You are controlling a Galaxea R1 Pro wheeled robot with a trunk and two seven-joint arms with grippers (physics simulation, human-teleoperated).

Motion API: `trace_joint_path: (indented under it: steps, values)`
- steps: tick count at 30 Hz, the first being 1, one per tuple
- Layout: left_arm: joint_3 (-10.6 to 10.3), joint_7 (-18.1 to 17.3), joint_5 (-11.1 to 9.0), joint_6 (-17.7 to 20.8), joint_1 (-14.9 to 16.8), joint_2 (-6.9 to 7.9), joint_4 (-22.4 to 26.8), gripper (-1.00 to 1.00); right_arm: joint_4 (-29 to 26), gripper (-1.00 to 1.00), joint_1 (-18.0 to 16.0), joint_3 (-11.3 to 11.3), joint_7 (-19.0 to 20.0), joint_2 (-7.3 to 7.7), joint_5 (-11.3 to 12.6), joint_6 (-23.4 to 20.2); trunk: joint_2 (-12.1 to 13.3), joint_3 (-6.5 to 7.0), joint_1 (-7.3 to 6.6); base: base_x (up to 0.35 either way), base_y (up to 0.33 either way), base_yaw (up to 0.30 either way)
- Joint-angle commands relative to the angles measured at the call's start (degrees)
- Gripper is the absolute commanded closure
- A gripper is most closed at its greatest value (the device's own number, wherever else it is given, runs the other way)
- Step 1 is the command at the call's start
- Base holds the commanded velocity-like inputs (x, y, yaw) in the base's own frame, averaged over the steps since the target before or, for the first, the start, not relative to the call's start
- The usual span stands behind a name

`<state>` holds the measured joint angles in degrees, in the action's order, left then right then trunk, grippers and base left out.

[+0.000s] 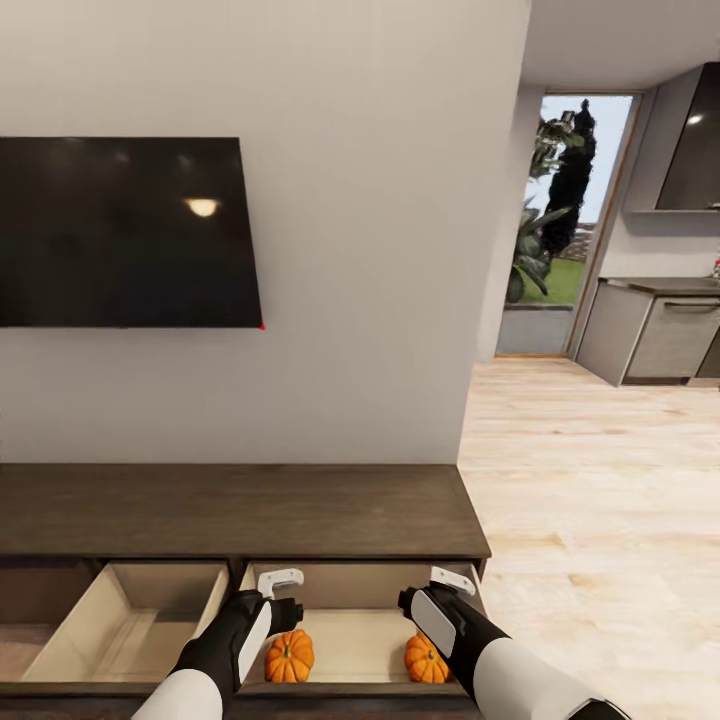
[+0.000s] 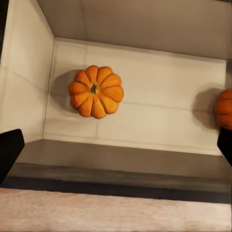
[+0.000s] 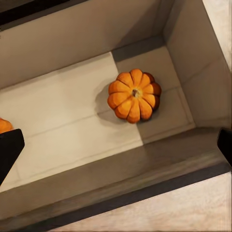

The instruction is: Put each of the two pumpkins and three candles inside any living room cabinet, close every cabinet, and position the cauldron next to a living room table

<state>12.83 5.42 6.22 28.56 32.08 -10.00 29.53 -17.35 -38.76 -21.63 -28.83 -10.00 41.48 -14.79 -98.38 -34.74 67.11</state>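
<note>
The dark-brown cabinet stands against the wall with two drawers pulled out. Both pumpkins lie in the right drawer, one at its left side and one at its right side. My left gripper hovers open above the left pumpkin, its dark fingertips spread wide and holding nothing. My right gripper hangs open over the right pumpkin, also holding nothing. Each wrist view catches the other pumpkin at its edge.
The left drawer is open with a bare pale floor. A black TV hangs on the wall above the cabinet. Light wooden flooring stretches to the right towards grey kitchen units and a glass door.
</note>
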Motion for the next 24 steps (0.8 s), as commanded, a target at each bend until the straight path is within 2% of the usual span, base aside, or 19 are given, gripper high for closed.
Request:
trace_joint_path:
  steps: [1,10,18,24]
  values:
    - [0.0,0.0,0.0,0.0,0.0,0.00,0.0,-1.00,0.0,-1.00,0.0,0.0,0.0,0.00,0.0,0.0,0.4,0.18,-0.23,-0.086,0.000,0.000]
    - [0.0,0.0,0.0,0.0,0.0,0.00,0.0,-1.00,0.0,-1.00,0.0,0.0,0.0,0.00,0.0,0.0,4.0,1.80,-2.20,-0.096,0.000,0.000]
    - [0.0,0.0,0.0,0.0,0.0,0.00,0.0,-1.00,0.0,-1.00,0.0,0.0,0.1,0.00,0.0,-0.1,7.2,3.24,-3.96,-0.009,0.000,0.000]
    - [0.0,0.0,-0.1,0.0,0.0,0.00,0.0,-1.00,0.0,-1.00,0.0,0.0,0.1,0.00,0.0,-0.1,9.6,4.31,-5.28,-0.151,0.024,0.000]
